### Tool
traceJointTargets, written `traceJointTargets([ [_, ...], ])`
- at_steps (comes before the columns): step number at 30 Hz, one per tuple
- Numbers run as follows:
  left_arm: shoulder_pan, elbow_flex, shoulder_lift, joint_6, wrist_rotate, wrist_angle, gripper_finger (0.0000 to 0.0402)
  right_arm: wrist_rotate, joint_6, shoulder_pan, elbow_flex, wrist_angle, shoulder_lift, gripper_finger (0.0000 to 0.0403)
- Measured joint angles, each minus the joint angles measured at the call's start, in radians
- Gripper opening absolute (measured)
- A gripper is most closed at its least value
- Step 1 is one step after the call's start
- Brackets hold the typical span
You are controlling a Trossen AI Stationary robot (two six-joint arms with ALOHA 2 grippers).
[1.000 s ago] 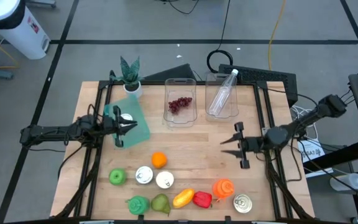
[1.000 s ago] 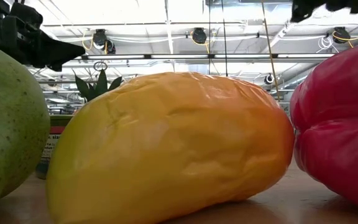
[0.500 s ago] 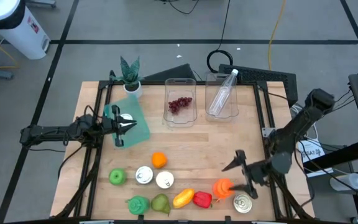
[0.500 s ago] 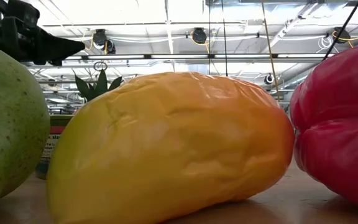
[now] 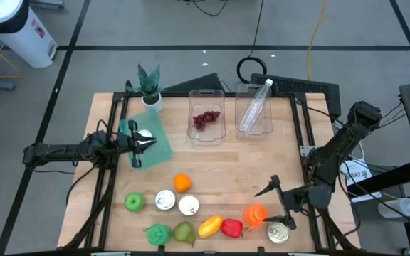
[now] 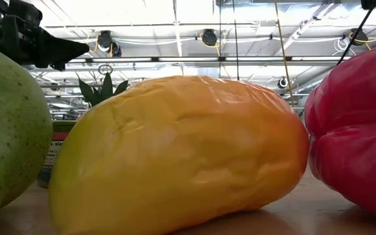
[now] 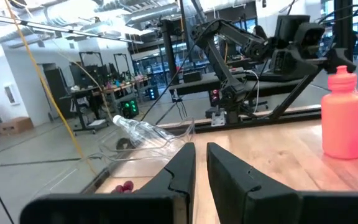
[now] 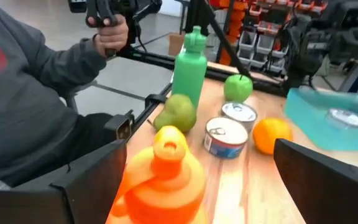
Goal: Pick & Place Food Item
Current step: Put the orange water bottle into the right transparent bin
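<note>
Right gripper (image 5: pixel 282 205) spread wide beside the orange bottle (image 5: pixel 255 215), jaws likely lining up to straddle it. Left gripper (image 5: pixel 142 144) pressed together, parked over the teal tray (image 5: pixel 159 146)

A yellow-orange mango (image 6: pixel 181 153) fills the middle of the frame, resting on the wooden table (image 6: pixel 292 219). A green fruit (image 6: pixel 8 130), possibly a pear, sits just beside it, and a red pepper (image 6: pixel 358 137) on its other side. A dark gripper (image 6: pixel 28 40) hangs above, with a potted plant (image 6: pixel 100 88) behind.
</note>
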Motion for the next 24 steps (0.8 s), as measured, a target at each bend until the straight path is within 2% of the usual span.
traceJointTargets([
  [12,0.0,0.0,0.0,0.036,0.0,-0.001,0.0051,-0.019,-0.011,-0.002,-0.026,0.017,-0.03,0.0392],
  [15,0.0,0.0,0.0,-0.008,-0.012,0.0,0.0051,0.065,0.03,-0.002,-0.026,0.019,-0.03,0.0392],
  [19,0.0,0.0,0.0,-0.071,-0.11,0.0,0.0051,0.192,0.086,-0.003,-0.027,0.02,-0.03,0.0392],
  [24,0.0,0.0,0.0,-0.048,-0.222,0.001,0.0051,0.211,0.087,-0.021,-0.036,0.033,-0.03,0.0392],
])
